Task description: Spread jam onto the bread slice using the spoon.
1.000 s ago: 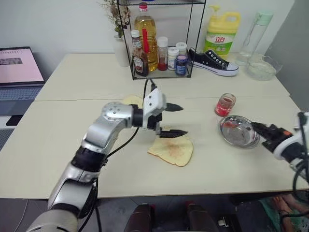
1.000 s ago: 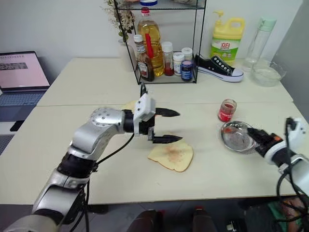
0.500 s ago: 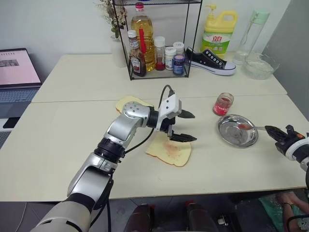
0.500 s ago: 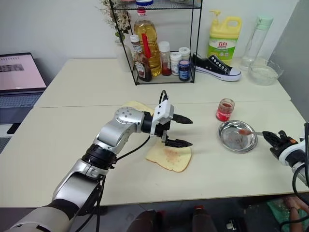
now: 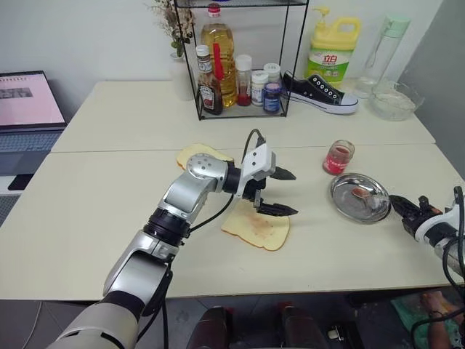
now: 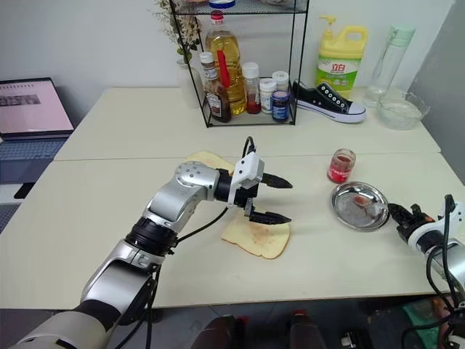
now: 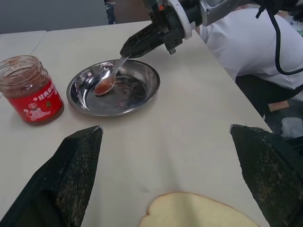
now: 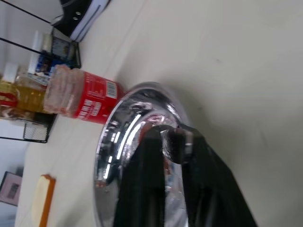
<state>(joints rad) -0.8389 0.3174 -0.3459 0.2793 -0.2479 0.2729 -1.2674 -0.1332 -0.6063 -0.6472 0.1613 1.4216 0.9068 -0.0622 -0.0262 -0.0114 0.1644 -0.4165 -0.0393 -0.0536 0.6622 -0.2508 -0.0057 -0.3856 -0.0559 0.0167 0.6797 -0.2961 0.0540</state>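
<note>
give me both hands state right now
Left hand: open, holding nothing, above the pale yellow bread slice.
Right hand: on the handle of the small silver spoon lying in the round steel dish; grip cannot be told.

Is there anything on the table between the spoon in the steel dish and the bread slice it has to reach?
Nothing rests on the table between the spoon in the steel dish and the bread slice. The left tool hangs open above the slice's right edge, partly over that path.

red-stained spoon (image 7: 108,81) lies in the steel dish (image 7: 142,97); smeared bread slice (image 5: 256,226) lies flat.
</note>
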